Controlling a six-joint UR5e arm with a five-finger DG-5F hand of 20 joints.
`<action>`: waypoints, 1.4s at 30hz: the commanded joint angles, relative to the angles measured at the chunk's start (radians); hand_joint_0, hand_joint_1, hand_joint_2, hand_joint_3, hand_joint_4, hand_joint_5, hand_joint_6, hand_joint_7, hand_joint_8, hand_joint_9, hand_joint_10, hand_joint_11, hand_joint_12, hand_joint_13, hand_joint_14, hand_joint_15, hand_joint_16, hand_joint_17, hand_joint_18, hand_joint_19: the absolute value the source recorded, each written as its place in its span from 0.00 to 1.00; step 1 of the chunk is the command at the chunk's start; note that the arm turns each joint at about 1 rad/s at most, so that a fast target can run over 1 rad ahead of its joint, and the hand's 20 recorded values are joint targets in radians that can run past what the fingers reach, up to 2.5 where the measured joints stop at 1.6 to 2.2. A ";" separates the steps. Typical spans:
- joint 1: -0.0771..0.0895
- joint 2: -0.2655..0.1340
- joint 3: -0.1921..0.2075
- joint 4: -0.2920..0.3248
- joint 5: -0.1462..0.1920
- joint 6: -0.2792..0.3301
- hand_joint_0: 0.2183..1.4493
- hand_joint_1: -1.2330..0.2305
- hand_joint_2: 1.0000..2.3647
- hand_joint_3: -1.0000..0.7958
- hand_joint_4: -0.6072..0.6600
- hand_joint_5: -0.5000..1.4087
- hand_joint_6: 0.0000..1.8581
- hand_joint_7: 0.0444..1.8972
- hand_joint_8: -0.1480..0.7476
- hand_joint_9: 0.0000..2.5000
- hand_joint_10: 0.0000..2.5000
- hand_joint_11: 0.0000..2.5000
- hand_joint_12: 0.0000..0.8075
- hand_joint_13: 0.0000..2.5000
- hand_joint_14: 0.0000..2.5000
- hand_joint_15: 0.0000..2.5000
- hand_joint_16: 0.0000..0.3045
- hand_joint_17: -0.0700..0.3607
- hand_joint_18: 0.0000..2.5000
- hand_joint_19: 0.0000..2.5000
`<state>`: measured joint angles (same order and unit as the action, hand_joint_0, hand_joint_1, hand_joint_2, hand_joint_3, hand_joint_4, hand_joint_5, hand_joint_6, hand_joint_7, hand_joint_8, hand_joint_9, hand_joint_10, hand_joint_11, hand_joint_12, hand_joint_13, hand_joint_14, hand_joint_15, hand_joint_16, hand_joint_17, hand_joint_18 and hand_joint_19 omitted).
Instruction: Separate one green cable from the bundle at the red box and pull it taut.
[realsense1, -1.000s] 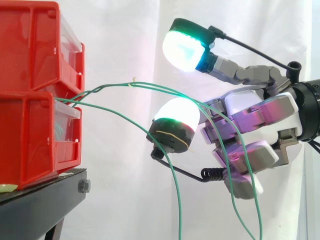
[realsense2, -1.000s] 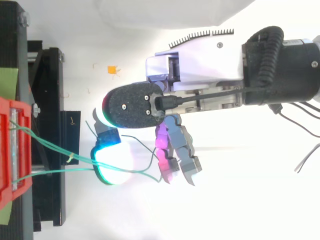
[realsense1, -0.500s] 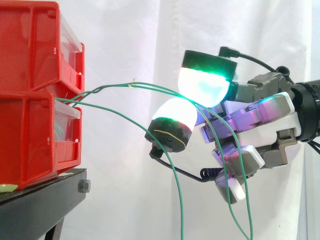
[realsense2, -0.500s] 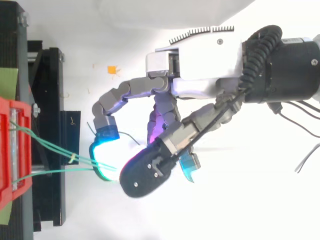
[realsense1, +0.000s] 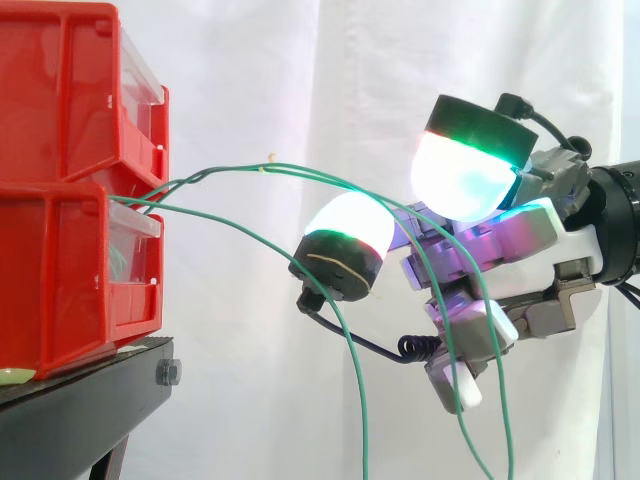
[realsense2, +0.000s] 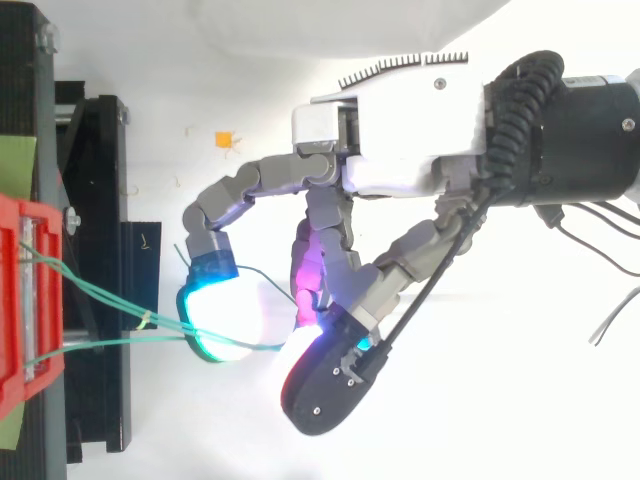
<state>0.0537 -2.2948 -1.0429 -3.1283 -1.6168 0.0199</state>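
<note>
Robot's hand (realsense1: 525, 235) curled loosely round two thin green cables (realsense1: 300, 176) sagging from stacked red plastic bins (realsense1: 60, 200), glowing pads (realsense1: 460, 185) apart; best pinch one strand only, then draw steadily away from bins.

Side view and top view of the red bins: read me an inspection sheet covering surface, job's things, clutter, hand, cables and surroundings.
Surface: black stand carrying two stacked red plastic bins.
Job's things: thin green cables leave the bins' front, joined by a small pale tie.
Clutter: small orange scrap lying apart from the stand.
Hand: robot hand to the right of the bins in the side view, level with the cables; grip cannot be judged.
Cables: the green strands arc slack across the hand and hang down past it; none is taut.
Surroundings: white curtain behind.
</note>
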 joint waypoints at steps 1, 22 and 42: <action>0.000 0.000 0.000 0.000 0.000 0.000 0.39 0.04 0.00 0.28 0.54 0.32 0.27 0.75 0.48 0.65 0.00 0.08 0.54 0.45 0.01 0.20 0.19 0.46 0.35 0.21; 0.002 0.000 -0.003 0.000 0.000 0.000 0.07 0.41 0.00 0.28 0.69 0.22 0.27 0.43 0.65 0.42 0.00 0.05 0.71 0.37 0.00 0.18 0.36 0.73 0.42 0.13; 0.000 0.000 -0.005 -0.003 -0.003 -0.278 0.08 0.39 0.00 0.28 0.69 0.22 0.27 0.45 0.65 0.42 0.00 0.10 0.70 0.36 0.01 0.19 0.36 0.73 0.42 0.14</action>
<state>0.0537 -2.2946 -1.0477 -3.1302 -1.6181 -0.2309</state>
